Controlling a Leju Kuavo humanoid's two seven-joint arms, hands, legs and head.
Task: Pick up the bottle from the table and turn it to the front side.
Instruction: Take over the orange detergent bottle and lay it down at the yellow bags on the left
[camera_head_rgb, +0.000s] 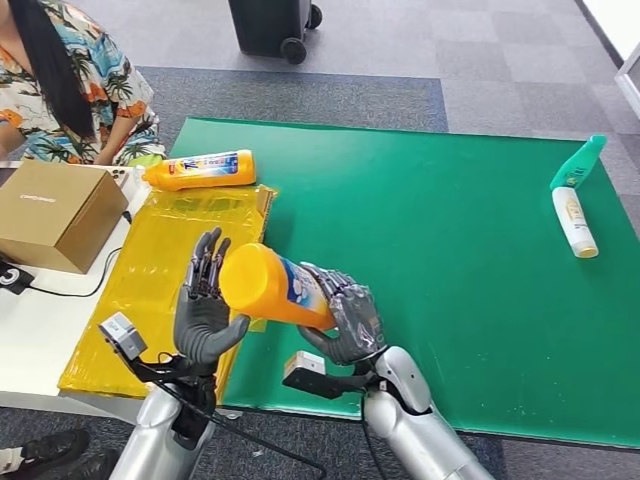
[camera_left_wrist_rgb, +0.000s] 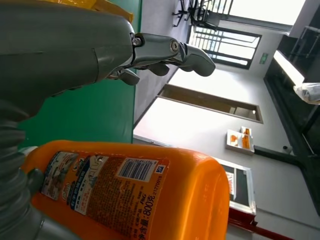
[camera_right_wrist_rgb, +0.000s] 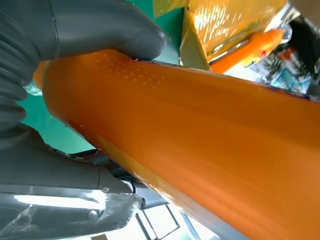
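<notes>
orange bottle (camera_left_wrist_rgb: 124, 195) label: barcode, "800"

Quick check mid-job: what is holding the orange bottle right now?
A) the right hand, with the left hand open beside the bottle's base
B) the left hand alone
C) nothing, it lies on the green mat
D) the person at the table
A: the right hand grips the orange bottle above the green mat, while the left hand is open, fingers spread at the bottle's base.

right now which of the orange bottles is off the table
The orange bottle gripped in the right hand, held in the air beside the open left hand. The other orange bottle lies on its side just beyond the yellow sheet.
</notes>
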